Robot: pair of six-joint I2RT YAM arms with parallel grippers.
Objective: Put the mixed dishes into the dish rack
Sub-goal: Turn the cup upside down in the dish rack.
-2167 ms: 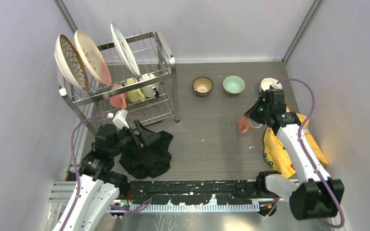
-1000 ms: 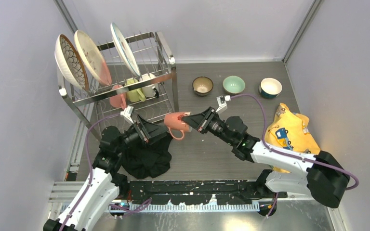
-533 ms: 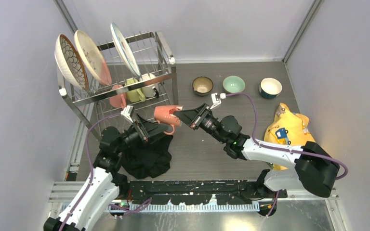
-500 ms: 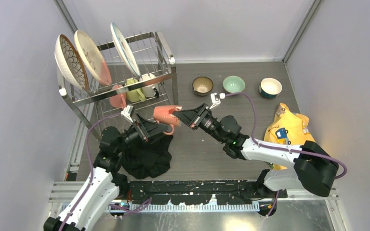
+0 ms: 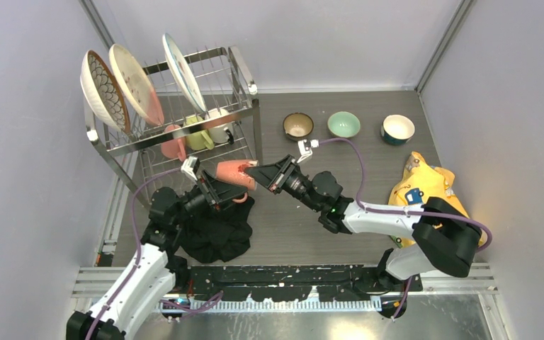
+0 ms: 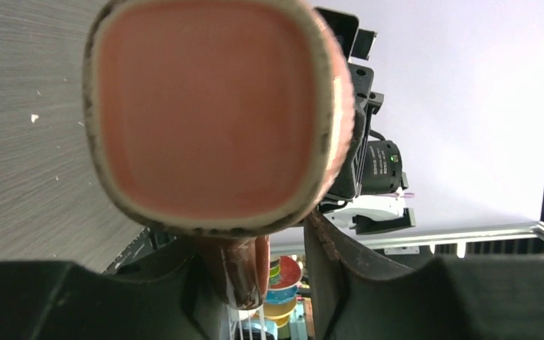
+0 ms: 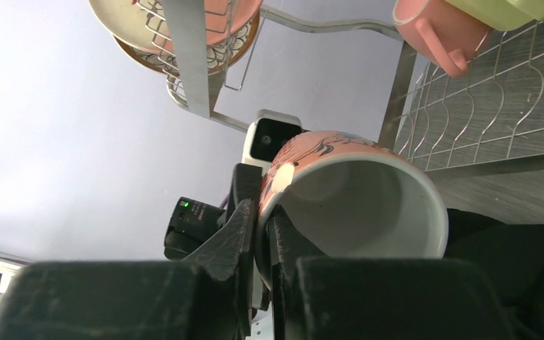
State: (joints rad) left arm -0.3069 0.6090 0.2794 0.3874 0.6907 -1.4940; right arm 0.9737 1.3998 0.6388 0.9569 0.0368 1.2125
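step: mid-air handover of pink mug, R arm → L arm, judging by both sets of fingers at it
mug loc: off the counter, above edge of black cloth, just in front of dish rack lower tier
R fingers: pinching mug rim, one inside the mouth, one outside (clear in R wrist view)
L fingers: at mug's base end, either side of the handle, which hangs down. Part spread; can't tell if they bite
axis: mug on its side, long axis approx level, mouth → R arm, base → L wrist cam
key relation: mug sits btw the two sets of fingers; L arm is the one nearer the rack, which stands just behind the mug
next (judgement): L needs a firm hold before R lets go, then a short carry into lower tier
risk: handle-only hold could let mug swing; prongs close by
rack load: 3 plates upright on top tier, 3 mugs on lower tier
left to do: brown bowl, mint bowl, blue bowl in a row at far side of counter, apart from rack
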